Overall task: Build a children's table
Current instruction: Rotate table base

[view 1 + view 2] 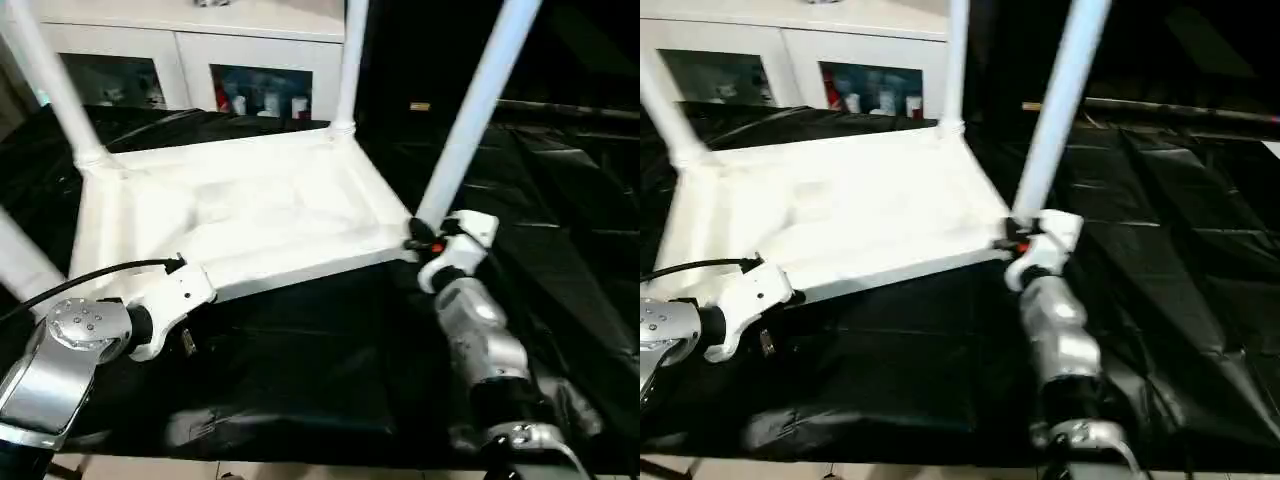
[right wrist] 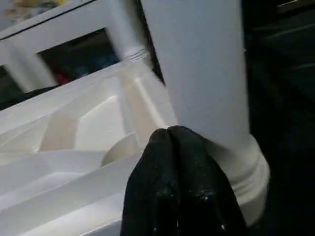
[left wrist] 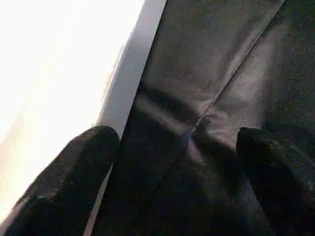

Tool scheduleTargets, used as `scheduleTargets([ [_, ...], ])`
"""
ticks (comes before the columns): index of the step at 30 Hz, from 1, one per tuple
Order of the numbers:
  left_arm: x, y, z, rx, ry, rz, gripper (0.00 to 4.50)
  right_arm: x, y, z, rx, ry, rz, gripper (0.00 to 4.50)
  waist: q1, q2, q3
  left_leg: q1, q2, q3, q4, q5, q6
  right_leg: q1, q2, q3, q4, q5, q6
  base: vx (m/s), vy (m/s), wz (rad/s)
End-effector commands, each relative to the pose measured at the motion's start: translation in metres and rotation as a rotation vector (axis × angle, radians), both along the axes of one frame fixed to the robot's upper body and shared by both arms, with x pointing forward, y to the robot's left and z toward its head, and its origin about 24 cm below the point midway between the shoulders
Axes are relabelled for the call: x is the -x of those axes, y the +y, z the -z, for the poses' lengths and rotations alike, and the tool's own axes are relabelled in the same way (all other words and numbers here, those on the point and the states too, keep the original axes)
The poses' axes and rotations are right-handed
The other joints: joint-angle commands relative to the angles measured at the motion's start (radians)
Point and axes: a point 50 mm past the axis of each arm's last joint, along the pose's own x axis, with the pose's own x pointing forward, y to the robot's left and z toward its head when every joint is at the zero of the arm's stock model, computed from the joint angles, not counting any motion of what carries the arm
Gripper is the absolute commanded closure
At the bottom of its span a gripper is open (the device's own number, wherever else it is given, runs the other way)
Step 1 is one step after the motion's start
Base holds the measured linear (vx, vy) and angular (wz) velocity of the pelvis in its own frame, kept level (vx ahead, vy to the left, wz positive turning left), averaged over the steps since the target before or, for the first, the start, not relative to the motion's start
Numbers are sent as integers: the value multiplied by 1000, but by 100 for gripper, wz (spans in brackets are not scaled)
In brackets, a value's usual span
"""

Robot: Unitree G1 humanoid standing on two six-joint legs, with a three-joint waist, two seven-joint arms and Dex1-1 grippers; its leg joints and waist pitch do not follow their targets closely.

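Nearest you, the left gripper (image 3: 177,182) stands wide apart, empty, at the near edge of the tabletop (image 1: 240,215), which lies upside down on the black sheet (image 1: 320,370). At the tabletop's near right corner, the right gripper (image 2: 179,162) is pressed together, holding nothing, its tip against the base of a leg (image 1: 475,110). Beyond, more legs rise from the far sockets before the cabinet (image 1: 190,45). You should find the hollow plastic light, stiff and slick; take it by the rim or low on a leg.
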Motion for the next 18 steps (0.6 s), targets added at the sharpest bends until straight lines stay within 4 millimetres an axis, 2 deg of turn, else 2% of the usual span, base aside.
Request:
scheduleTargets([
  [1,3,4,-4,32,-32,-15,2,0,-27,-3,0,-14,110,450,-6,27,-64,14,-6,14,-64,-152,-10,47,-7,14,-48,18,-216,0,0,0],
  [3,9,5,-3,79,-28,-15,2,-1,-31,-4,27,-19,116,450,-9,23,-63,11,-7,15,-63,-166,-9,48,-6,13,-50,5,-213,0,0,0],
  [5,23,9,-1,169,1,-18,2,0,-33,-3,50,-18,90,450,-12,20,-61,9,-6,15,-64,-190,-4,49,-7,13,-54,-31,-211,0,0,0],
  [6,23,9,-1,169,1,-18,2,0,-33,-3,50,-18,90,450,-18,17,-60,3,-6,14,-66,-195,0,51,-8,13,-56,-48,-210,0,0,0],
  [8,36,14,1,238,33,-25,2,2,-32,-1,65,-17,55,450,-23,17,-60,7,-6,14,-65,-213,6,47,-7,13,-56,-74,-211,0,0,0],
  [9,45,20,3,278,54,-39,2,5,-30,1,80,-18,25,450,-32,13,-56,-2,-5,12,-68,-239,9,48,-9,13,-61,-129,-209,0,0,0],
  [11,52,28,5,303,58,-63,2,8,-28,2,96,-22,-9,450,-33,15,-55,6,-2,14,-66,-270,16,40,-8,16,-69,-176,-200,0,0,0],
  [13,66,48,9,331,53,-121,2,15,-20,4,119,-29,-108,450,-32,17,-50,3,0,14,-71,-283,18,38,-2,16,-73,-183,-192,0,0,0],
  [14,66,48,9,331,53,-121,2,15,-20,4,119,-29,-108,450,-32,17,-50,3,0,14,-71,-283,18,38,-2,16,-73,-183,-192,0,0,0],
  [15,66,48,9,331,53,-121,2,15,-20,4,119,-29,-108,450,-32,19,-50,11,4,13,-74,-312,8,31,0,16,-75,-211,-187,0,0,0],
  [16,72,60,10,336,41,-156,2,19,-14,5,137,-33,-170,450,-31,18,-50,13,4,14,-73,-320,7,29,-1,17,-75,-216,-188,0,0,0],
  [17,78,78,8,355,16,-210,2,26,-7,7,166,-34,-254,450,-29,24,-46,11,5,13,-76,-334,6,29,-1,18,-76,-225,-183,0,0,0],
  [18,84,92,6,361,-6,-248,2,30,-1,8,188,-35,-316,450,-29,22,-46,10,3,13,-77,-339,5,30,-1,18,-79,-238,-172,0,0,0],
])
